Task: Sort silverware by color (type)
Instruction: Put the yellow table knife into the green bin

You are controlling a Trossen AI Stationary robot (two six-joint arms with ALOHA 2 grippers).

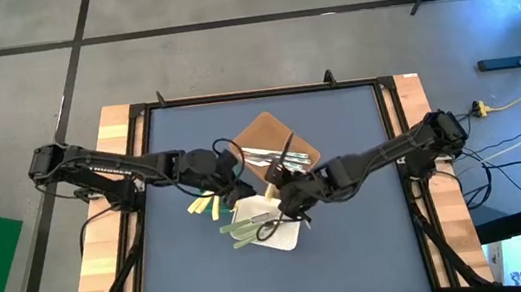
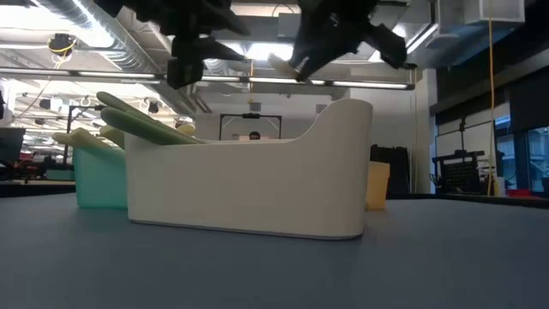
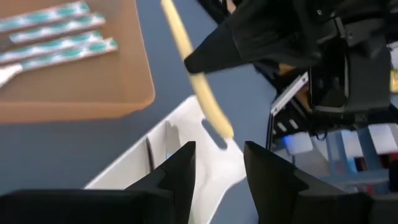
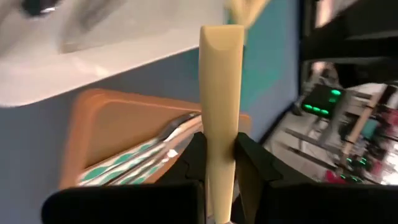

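Note:
My right gripper [image 4: 219, 155] is shut on a pale yellow piece of silverware [image 4: 221, 87], up in the air above the white tray [image 1: 277, 235]. My left gripper [image 3: 217, 168] stands open and bare just to the left of it, also above the trays. Pale green pieces [image 2: 146, 124] lean out over the white tray's rim. More pale yellow pieces [image 1: 203, 206] lie on the green tray [image 2: 99, 180]. Silvery-blue pieces [image 3: 56, 37] lie flat on the brown tray [image 1: 274, 134]. My right gripper pinches the pale yellow piece between its two fingers, partway along its handle [image 4: 219, 134]. The fingers lie across it [image 3: 200, 78]. It is lifted clear of the trays, and its broad handle end [image 4: 221, 37] sticks out past the fingers.
The three trays sit close together in the middle of the blue table [image 1: 356, 254], with bare table surface all around them. The wooden side rails [image 1: 104, 257] border the table left and right. Both arms reach in over the trays and come near each other.

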